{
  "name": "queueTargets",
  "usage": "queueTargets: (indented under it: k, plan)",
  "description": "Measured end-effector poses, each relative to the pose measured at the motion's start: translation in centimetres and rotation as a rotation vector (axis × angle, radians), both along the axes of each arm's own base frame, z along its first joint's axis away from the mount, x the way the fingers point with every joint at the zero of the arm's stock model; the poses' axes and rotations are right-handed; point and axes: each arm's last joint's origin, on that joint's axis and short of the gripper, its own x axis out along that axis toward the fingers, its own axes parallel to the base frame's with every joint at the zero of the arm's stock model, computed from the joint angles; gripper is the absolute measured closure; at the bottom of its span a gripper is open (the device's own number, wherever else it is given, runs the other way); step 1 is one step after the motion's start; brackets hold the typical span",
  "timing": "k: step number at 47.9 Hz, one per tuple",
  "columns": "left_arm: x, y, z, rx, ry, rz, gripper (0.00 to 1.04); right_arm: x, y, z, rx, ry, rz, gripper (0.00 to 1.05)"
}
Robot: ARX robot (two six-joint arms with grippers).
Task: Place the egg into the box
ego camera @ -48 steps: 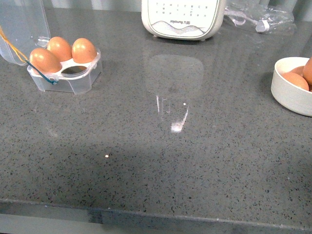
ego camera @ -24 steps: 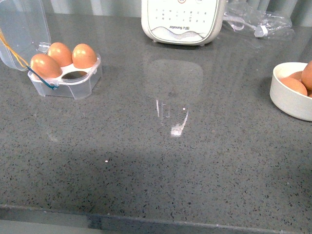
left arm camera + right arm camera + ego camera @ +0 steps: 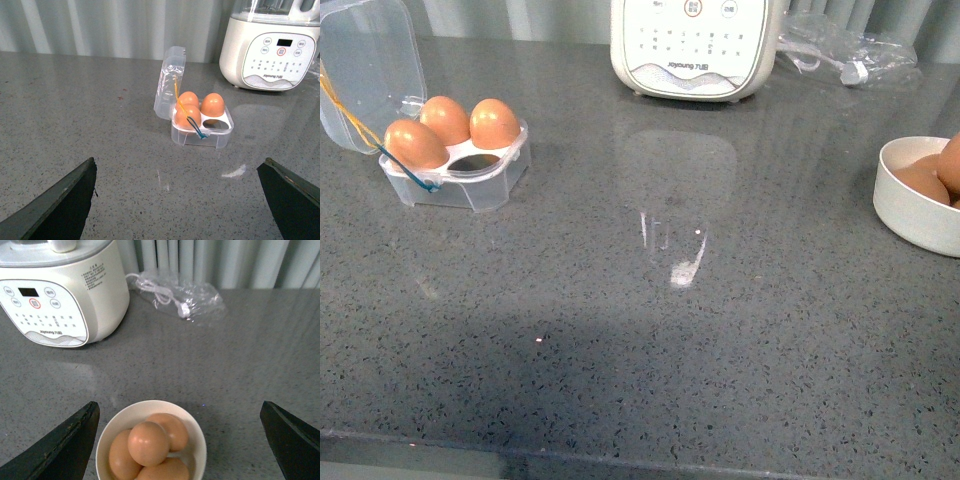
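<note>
Orange-brown egg [image 3: 148, 442], smooth, glossy

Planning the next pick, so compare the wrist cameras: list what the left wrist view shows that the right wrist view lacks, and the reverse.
Only the left wrist view: the box, lid open, holding three eggs with one hollow empty. Only the right wrist view: the white bowl of brown eggs, and a clear plastic bag beside the appliance. Both: that appliance, the grey countertop, and an open claw each, left claw and right claw.
</note>
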Motion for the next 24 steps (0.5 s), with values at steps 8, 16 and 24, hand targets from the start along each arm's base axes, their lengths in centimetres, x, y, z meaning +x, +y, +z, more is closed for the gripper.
queueTargets:
  k: [8,16,24]
  plan:
    - [0.0,0.0,0.0,0.000,0.000,0.000,0.07,3.4,0.4,-0.7,0.032,0.085,-0.003,0.07]
    - [0.0,0.0,0.0,0.000,0.000,0.000,0.07,4.4,0.8,-1.7,0.005,0.147,0.018,0.07]
    - [0.0,0.0,0.0,0.000,0.000,0.000,0.07,4.7,0.9,-2.8,-0.022,0.194,0.034,0.07]
